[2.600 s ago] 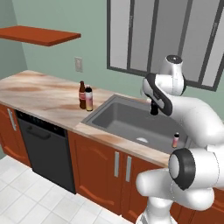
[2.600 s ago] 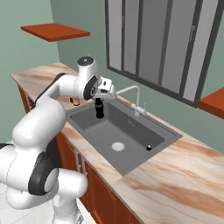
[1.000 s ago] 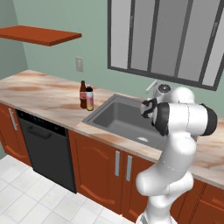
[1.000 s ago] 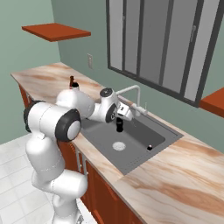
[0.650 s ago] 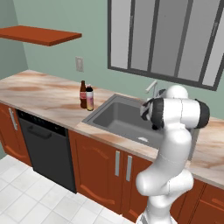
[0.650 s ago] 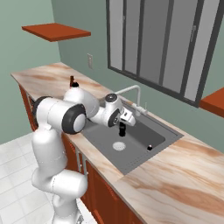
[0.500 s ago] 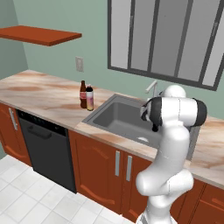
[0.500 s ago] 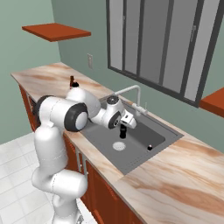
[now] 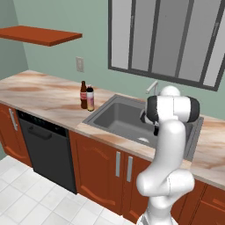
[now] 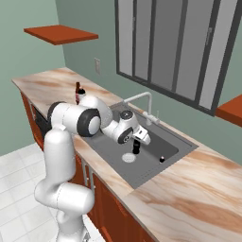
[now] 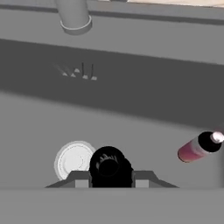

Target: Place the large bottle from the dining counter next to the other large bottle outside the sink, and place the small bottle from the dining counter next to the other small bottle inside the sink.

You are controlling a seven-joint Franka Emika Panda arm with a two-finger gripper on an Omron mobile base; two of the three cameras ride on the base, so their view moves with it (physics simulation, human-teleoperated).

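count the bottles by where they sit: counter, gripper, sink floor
On the counter: 2, the brown bottle and the pink-yellow bottle
In the gripper: 1, the black bottle
On the sink floor: 1, the small pink bottle
Total: 4

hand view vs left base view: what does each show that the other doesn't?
Hand view alone: the small bottle seen from above between the jaws, and a small pink bottle with a dark cap in the basin. Left base view alone: the two large bottles side by side on the worktop, the black dishwasher, the shelf. Both: the sink.
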